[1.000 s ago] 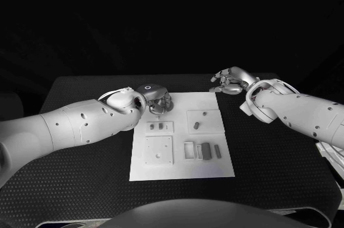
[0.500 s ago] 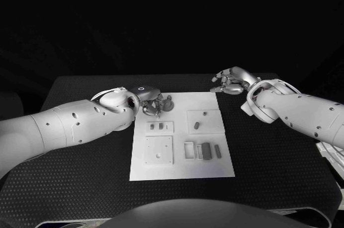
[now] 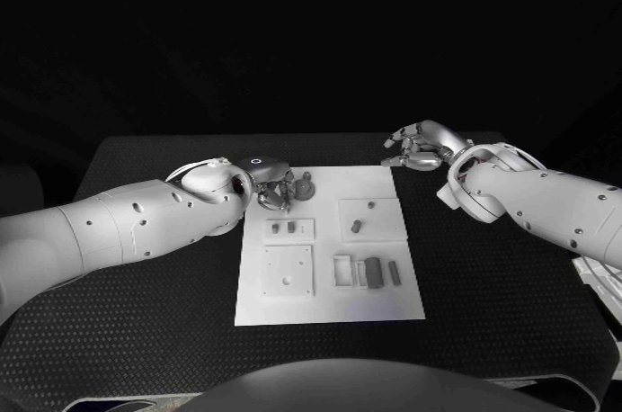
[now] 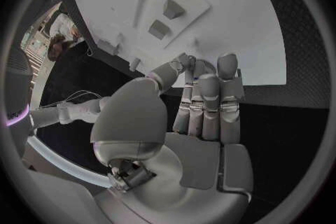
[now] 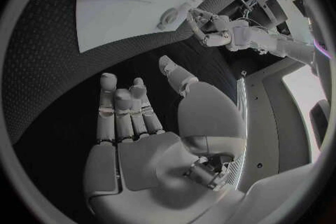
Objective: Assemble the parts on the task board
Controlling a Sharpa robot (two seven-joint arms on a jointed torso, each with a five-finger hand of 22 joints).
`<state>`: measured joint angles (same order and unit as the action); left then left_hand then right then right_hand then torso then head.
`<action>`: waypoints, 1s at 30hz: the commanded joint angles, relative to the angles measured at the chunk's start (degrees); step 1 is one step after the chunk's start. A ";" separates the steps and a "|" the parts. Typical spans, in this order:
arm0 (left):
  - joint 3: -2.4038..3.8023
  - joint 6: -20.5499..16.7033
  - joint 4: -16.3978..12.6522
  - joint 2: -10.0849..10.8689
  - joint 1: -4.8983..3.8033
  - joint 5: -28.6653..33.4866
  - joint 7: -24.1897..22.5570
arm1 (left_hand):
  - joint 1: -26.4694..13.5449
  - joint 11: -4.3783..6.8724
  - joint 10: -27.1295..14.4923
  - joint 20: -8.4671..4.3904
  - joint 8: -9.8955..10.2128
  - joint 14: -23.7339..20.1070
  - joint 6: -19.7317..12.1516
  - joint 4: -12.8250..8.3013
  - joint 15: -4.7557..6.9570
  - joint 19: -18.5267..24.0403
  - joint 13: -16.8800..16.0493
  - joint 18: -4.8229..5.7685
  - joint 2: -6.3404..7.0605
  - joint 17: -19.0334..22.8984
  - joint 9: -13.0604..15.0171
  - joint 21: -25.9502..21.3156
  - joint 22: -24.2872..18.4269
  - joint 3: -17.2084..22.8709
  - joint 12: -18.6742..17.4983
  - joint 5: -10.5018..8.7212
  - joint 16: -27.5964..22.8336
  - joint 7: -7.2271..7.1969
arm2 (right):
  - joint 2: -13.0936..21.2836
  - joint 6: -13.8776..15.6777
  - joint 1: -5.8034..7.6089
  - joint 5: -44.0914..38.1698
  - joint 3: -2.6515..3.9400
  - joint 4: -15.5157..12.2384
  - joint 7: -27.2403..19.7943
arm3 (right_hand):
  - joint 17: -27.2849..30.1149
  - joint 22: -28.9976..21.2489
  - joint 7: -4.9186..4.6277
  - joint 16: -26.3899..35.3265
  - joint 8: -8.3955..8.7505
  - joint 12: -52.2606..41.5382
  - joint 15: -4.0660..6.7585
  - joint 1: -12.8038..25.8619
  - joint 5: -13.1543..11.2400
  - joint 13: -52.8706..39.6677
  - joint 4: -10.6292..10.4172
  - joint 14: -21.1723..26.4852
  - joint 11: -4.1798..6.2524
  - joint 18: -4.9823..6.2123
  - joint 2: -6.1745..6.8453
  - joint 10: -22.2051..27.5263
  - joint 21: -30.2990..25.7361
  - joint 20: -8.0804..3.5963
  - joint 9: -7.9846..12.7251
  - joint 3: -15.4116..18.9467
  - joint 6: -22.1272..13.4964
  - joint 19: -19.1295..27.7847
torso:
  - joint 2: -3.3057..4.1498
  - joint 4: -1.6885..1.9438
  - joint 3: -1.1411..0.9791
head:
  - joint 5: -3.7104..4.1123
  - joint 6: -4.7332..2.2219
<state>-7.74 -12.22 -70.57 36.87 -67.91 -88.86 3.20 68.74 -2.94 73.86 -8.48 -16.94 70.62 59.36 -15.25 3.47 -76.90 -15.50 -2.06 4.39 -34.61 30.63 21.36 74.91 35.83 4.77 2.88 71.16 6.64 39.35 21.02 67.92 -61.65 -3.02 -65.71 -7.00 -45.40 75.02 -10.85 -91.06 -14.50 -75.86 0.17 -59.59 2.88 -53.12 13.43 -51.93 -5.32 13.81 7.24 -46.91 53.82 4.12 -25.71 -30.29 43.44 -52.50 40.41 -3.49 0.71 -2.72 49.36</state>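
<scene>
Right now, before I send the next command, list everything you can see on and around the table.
Task board: one, white, middle of the table, long side running away from the robot.
Raised white blocks on the board: four; square one near left, small one beyond it, one far right, small frame near right.
Parts: several, grey; two side by side right of the frame, small ones on the two far blocks.
Table: one, black, textured.
Left hand: silver, over the board's far left corner, fingers bunched around a small grey piece; hold unclear.
Right hand: silver, over bare table beyond the board's far right corner, fingers curled, empty.
</scene>
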 commanded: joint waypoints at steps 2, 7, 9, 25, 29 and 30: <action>-0.10 1.04 0.15 -0.23 0.18 0.28 -0.30 | -0.59 0.01 0.31 -0.49 -0.18 0.26 0.23 0.25 0.04 0.09 -0.07 -3.99 -0.19 0.07 0.03 0.29 1.36 0.06 0.25 0.18 0.15 0.03 | 0.01 -0.08 -0.02 -0.12 0.02 -0.10 -0.49 | 0.05 0.84 -0.81 -0.28 -0.28 -0.18 0.48 0.54 -0.01 0.06 0.27 -0.01 -0.03 1.19 0.02 0.53 -0.32 -0.02 0.10 -0.13 -0.08 0.25 | -0.01 -0.03 -0.04 | -0.04 0.10; -0.14 1.32 0.55 -0.31 0.33 0.33 -0.36 | -0.74 0.00 0.33 -0.49 -0.16 0.25 0.21 0.36 0.03 0.11 -0.07 -3.96 -0.23 0.09 0.02 0.31 1.36 0.01 0.17 0.17 0.15 0.05 | 0.04 -0.08 -0.02 -0.12 0.02 -0.10 -0.49 | 0.06 0.84 -0.81 -0.28 -0.28 -0.19 0.48 0.55 -0.01 0.07 0.27 -0.01 -0.03 1.19 0.03 0.53 -0.32 -0.02 0.11 -0.13 -0.09 0.25 | 0.01 -0.04 -0.05 | 0.05 0.21; -0.16 1.67 0.55 -0.33 0.35 0.33 -0.30 | -0.75 0.00 0.33 -0.50 -0.16 0.25 0.21 0.37 0.03 0.12 -0.08 -3.95 -0.24 0.09 0.02 0.31 1.36 0.01 0.16 0.18 0.16 0.05 | 0.09 -0.07 -0.02 -0.12 0.02 -0.09 -0.48 | 0.06 0.84 -0.81 -0.28 -0.29 -0.19 0.48 0.55 -0.01 0.08 0.27 -0.01 -0.03 1.19 0.02 0.53 -0.32 -0.02 0.11 -0.13 -0.09 0.25 | 0.01 -0.05 -0.04 | 0.08 0.23; -0.43 2.51 0.92 -0.61 0.72 0.33 -0.37 | -0.77 0.00 0.35 -0.53 -0.13 0.23 0.17 0.37 0.04 0.16 -0.08 -3.94 -0.28 0.10 0.01 0.33 1.36 0.00 0.07 0.18 0.17 0.05 | 0.09 -0.06 -0.02 -0.12 0.02 -0.07 -0.49 | 0.08 0.84 -0.81 -0.29 -0.30 -0.22 0.48 0.54 -0.01 0.11 0.27 0.00 -0.03 1.19 0.02 0.54 -0.32 -0.02 0.12 -0.13 -0.09 0.25 | 0.00 -0.03 -0.02 | 0.08 0.31; -0.47 2.54 1.17 -0.77 0.95 0.34 -0.44 | -0.78 0.00 0.35 -0.53 -0.13 0.23 0.17 0.37 0.04 0.16 -0.08 -3.94 -0.29 0.11 0.01 0.33 1.36 -0.01 0.06 0.18 0.17 0.05 | 0.07 -0.06 -0.03 -0.12 0.02 -0.05 -0.52 | 0.09 0.84 -0.81 -0.29 -0.31 -0.22 0.48 0.55 -0.01 0.12 0.27 0.00 -0.03 1.19 0.01 0.54 -0.32 -0.02 0.13 -0.14 -0.09 0.25 | 0.01 -0.01 -0.01 | 0.13 0.31; -0.47 2.59 1.23 -0.81 0.99 0.34 -0.46 | -0.78 0.00 0.35 -0.53 -0.13 0.23 0.17 0.37 0.04 0.17 -0.08 -3.94 -0.30 0.11 0.01 0.34 1.36 -0.01 0.05 0.18 0.17 0.05 | 0.08 -0.05 -0.03 -0.12 0.02 -0.06 -0.52 | 0.09 0.84 -0.81 -0.29 -0.31 -0.22 0.48 0.55 -0.01 0.12 0.27 0.00 -0.03 1.19 0.01 0.54 -0.32 -0.02 0.13 -0.14 -0.09 0.25 | 0.01 -0.01 -0.01 | 0.13 0.31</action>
<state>-8.05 -10.68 -69.34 36.27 -67.24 -88.74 3.14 67.88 -2.86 73.79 -8.50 -16.91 70.60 59.30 -15.25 3.45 -76.85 -15.53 -2.06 4.60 -34.56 30.59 21.35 74.94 35.82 4.76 2.83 71.16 6.59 39.44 21.02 67.91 -61.65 -3.01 -65.71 -7.00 -45.40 75.02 -10.85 -91.06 -14.50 -75.86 0.12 -59.59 2.88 -53.07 13.43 -51.88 -5.32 14.47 7.24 -46.91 53.81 4.12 -25.67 -30.29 43.23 -52.50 40.41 -3.50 0.69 -2.64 49.67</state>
